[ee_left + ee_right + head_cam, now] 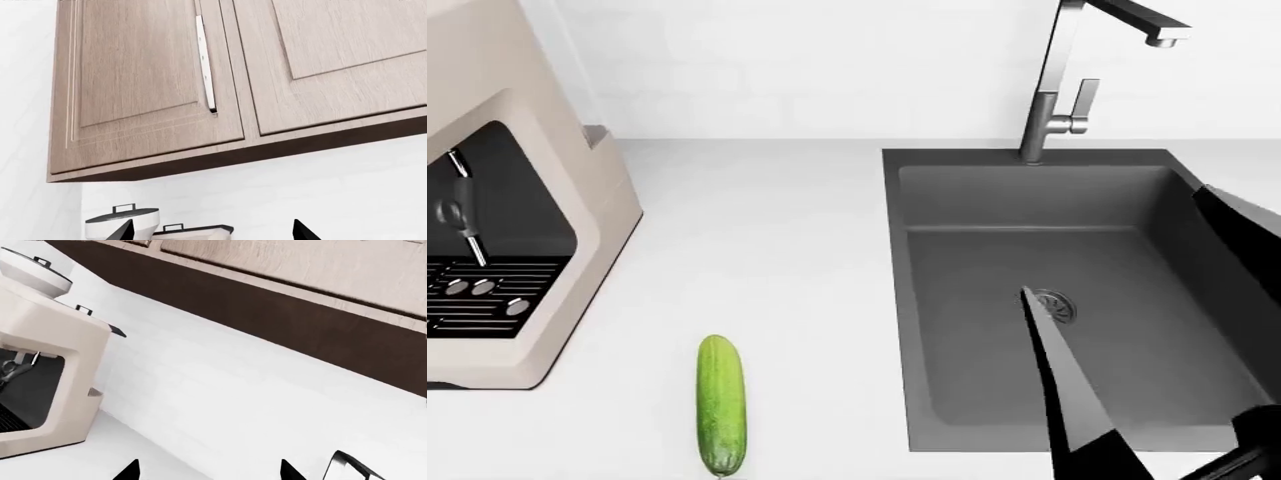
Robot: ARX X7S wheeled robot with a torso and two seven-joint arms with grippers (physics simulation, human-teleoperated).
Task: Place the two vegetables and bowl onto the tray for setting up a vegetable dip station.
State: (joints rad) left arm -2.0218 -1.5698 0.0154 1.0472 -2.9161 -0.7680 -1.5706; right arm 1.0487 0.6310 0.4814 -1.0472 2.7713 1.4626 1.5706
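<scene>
Your cucumber lies on the white counter at the near edge of the head view, left of the dark sink basin and just right of the beige coffee machine. Its long axis runs near-to-far, almost parallel to the sink's left wall, with the near end touching the bottom edge of the picture. Neither the carrot, the bowl nor the tray shows in any view, so the cucumber is the only task item you can plan around from here. Your right gripper hangs over the near right part of the basin, its dark fingers spread apart and empty; the right wrist view shows two tips well separated, looking toward the wall and the coffee machine. Your left gripper does not appear in the head view; its wrist camera points up at the wooden wall cabinets, and the two fingertips at the picture's lower edge stand apart with nothing between them. The cucumber lies to the left of the right gripper, across the sink's left rim. Judging by sides alone, the left arm probably suits it better, closing across the short width.
</scene>
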